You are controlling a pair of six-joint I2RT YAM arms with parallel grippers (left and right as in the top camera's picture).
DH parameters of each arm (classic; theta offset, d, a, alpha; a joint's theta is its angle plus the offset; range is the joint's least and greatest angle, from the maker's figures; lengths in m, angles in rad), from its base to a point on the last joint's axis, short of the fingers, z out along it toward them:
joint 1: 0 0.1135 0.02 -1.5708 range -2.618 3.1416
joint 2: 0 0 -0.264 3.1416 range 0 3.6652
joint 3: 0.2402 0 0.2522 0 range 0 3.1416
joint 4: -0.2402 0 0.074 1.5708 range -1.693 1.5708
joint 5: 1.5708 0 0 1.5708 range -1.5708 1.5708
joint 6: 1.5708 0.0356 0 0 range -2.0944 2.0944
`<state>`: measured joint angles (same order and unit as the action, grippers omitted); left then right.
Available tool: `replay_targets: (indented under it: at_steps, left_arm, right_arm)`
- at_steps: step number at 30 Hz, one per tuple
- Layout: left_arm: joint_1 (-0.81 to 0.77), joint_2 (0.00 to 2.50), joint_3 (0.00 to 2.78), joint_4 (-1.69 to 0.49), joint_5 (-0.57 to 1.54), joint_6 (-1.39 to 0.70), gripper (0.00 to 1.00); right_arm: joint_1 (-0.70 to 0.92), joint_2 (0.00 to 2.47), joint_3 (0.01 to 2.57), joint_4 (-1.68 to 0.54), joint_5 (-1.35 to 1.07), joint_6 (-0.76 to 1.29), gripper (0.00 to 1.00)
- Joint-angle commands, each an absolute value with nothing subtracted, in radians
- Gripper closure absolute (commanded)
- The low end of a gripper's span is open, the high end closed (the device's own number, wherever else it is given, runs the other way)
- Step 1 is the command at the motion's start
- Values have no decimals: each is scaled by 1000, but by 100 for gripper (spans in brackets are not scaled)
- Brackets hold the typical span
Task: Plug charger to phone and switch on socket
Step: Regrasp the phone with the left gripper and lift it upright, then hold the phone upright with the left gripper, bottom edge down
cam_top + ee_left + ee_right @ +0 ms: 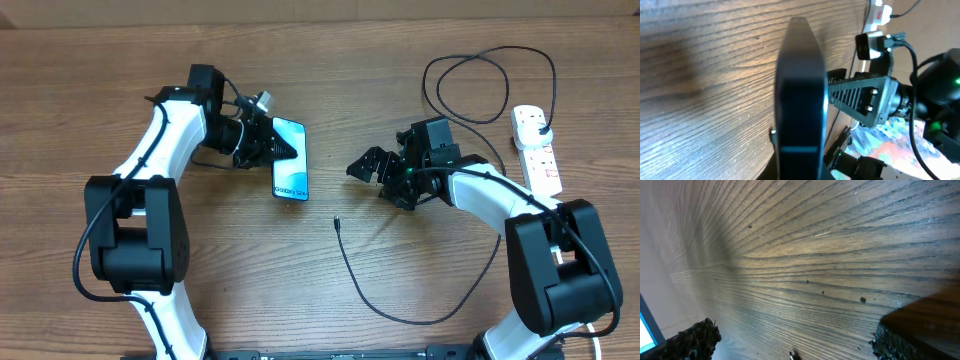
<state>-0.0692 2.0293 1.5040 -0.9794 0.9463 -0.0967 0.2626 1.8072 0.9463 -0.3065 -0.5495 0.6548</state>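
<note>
The phone (291, 162) shows its blue-to-white screen left of the table's middle. My left gripper (272, 142) is shut on its far left part. In the left wrist view the phone (800, 95) runs edge-on straight out from between the jaws. The charger's small connector tip (337, 222) lies on the wood below and right of the phone, and its thin black cable (400, 312) loops round to the plug (541, 126) in the socket (537, 150). My right gripper (364, 168) hangs open above the tip (791, 355), which shows between its fingers (697, 340).
The white socket strip lies at the far right, with the cable's upper loop (470, 75) behind it. The right arm (875, 95) fills the far side of the left wrist view. A corner of the phone's screen (646, 330) shows at the left edge of the right wrist view.
</note>
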Motion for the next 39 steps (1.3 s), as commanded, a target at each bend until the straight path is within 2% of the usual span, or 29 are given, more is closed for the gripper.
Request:
replay_targets:
  at_steps: [1, 39]
  left_arm:
    - [-72, 2032, 1527, -979, 1010, -25, 96]
    - [-110, 2033, 1507, -1046, 940, 23, 96]
  right_arm:
    - [265, 1801, 949, -310, -514, 657, 0]
    - [265, 1801, 949, -304, -516, 657, 0]
